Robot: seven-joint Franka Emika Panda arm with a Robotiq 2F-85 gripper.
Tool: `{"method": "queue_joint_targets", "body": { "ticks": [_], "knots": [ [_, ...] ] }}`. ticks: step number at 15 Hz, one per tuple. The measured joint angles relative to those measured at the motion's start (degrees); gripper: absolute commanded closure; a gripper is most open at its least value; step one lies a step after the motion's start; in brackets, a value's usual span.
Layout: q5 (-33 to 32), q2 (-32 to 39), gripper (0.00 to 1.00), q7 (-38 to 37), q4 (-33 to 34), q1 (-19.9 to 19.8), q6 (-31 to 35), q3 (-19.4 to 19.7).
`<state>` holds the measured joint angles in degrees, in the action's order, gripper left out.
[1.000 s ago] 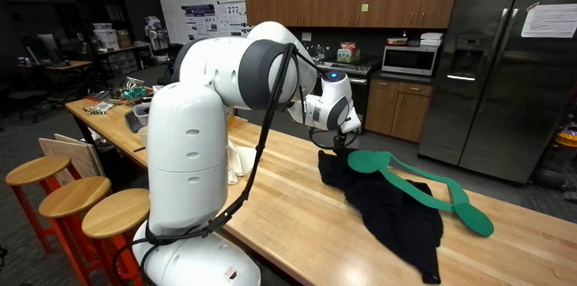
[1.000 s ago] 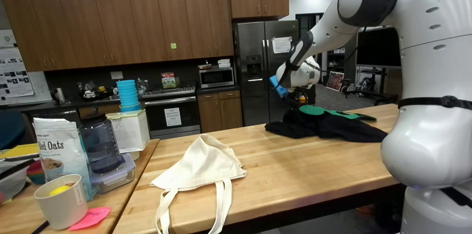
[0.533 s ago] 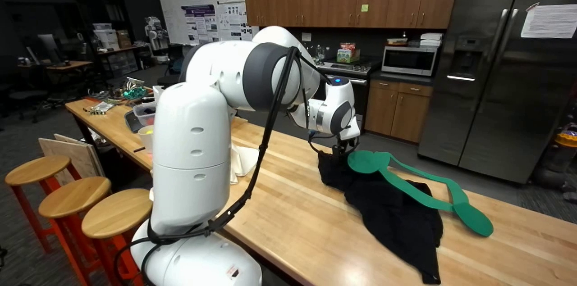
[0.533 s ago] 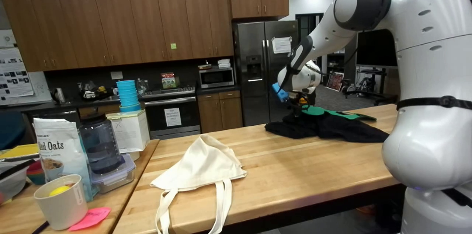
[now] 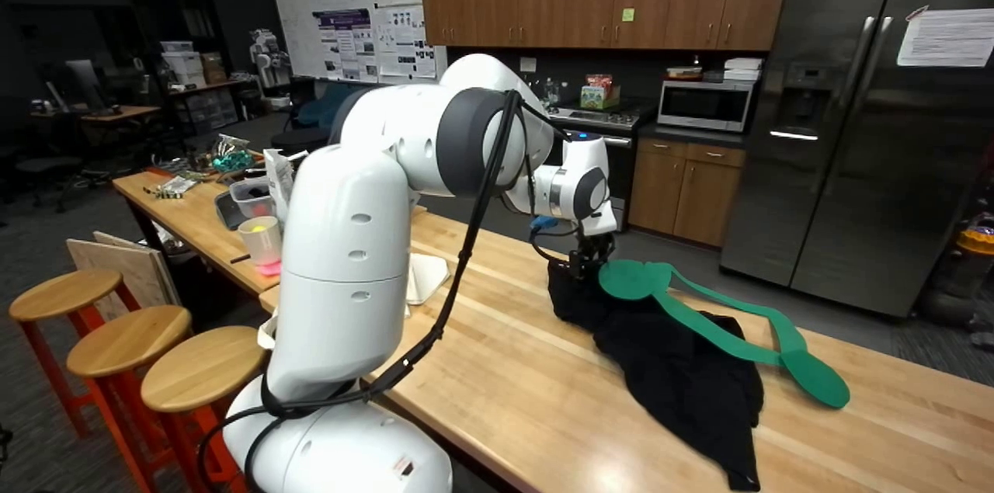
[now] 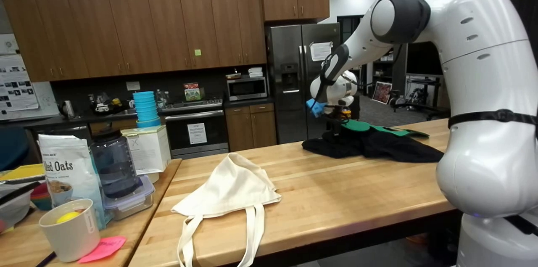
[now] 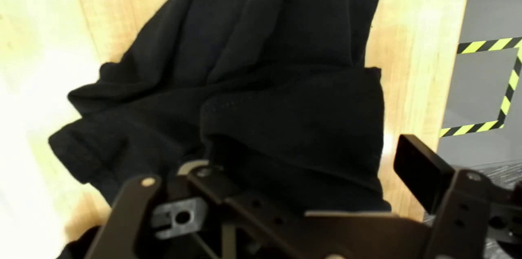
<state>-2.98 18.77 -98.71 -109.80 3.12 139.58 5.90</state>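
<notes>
Wooden table, black cloth partly beneath a green strap.
Beside one rounded end of the strap, the gripper is over the cloth, jaws spread wide, holding nothing.

The arm arches forward, wrist low, fingers spread wide.

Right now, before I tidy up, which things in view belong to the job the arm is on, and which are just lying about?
Likely part of the job:
open gripper
black cloth beneath it
perhaps the green strap, lying partly on that cloth

Likely just lying about:
cream bag
cup
oats packet
dark jug
white box
pink note
</notes>
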Motion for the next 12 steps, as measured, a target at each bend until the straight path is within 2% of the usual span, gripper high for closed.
{"method": "queue_joint_targets", "body": {
  "ticks": [4,5,7,12],
  "knots": [
    [-1.45,3.44,0.00,-0.77,4.18,0.18,-4.11,0.60],
    [-1.92,4.13,0.25,-1.45,5.53,0.44,-5.69,0.62],
    [-2.71,5.08,0.30,-2.65,8.14,1.22,-8.72,0.61],
    [-3.61,6.05,0.70,-5.22,13.86,4.04,-14.85,0.33]
  ]
}}
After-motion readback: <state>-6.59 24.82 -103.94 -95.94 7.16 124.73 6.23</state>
